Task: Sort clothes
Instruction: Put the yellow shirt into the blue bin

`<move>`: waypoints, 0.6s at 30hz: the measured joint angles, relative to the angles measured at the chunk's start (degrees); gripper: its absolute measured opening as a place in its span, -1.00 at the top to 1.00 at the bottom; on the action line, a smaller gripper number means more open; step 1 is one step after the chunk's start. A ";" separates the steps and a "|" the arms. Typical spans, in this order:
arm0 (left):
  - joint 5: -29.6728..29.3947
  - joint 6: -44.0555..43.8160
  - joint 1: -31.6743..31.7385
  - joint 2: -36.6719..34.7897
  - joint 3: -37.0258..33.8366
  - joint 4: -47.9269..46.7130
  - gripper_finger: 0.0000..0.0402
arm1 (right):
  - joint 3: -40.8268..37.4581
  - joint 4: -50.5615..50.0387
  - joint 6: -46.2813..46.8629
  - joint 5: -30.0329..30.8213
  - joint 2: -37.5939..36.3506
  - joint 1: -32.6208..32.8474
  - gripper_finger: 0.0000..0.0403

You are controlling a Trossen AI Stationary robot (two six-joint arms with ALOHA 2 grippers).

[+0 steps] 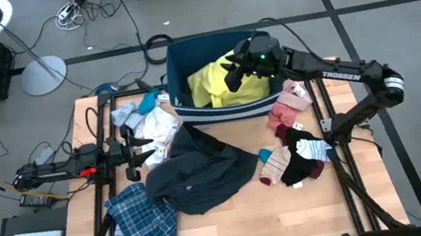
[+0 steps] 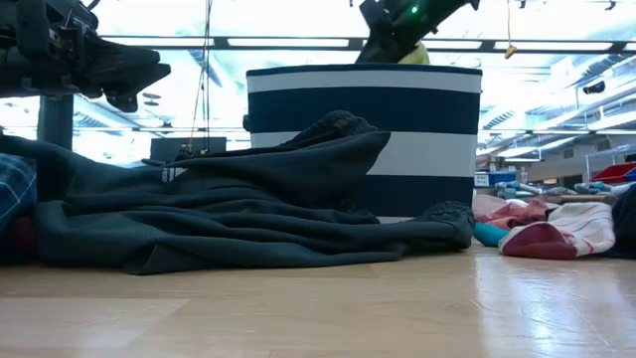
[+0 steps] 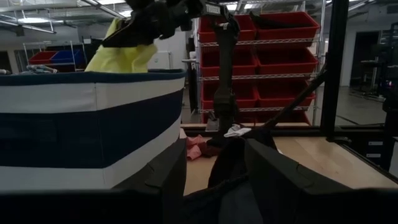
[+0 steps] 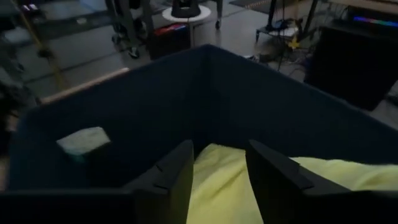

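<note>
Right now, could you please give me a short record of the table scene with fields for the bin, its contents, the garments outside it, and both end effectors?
Bin: dark blue rectangular fabric bin with a white stripe, at the table's far edge.
Contents: soft yellow top, lying inside.
Outside the bin: dark navy jacket mid-table; blue plaid shirt near the front left corner; small striped socks on the right.
Right end effector: over the bin, above the yellow top, fingers apart.
Left end effector: raised at the table's left side, open, holding nothing.
</note>
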 joint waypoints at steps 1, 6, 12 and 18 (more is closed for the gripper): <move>0.00 0.01 0.01 0.00 0.00 0.02 0.16 | 0.00 0.16 1.32 -0.85 -0.54 0.03 0.25; 0.02 0.00 0.01 0.00 0.00 0.03 0.17 | 0.02 9.20 5.48 -12.59 -1.05 0.04 0.22; 0.07 0.01 0.01 0.00 0.00 0.06 0.16 | 0.02 25.40 8.57 -22.56 3.46 0.13 0.22; 0.26 -0.01 0.00 0.00 0.00 0.04 0.17 | 0.02 33.32 24.37 -23.28 11.06 -1.12 0.22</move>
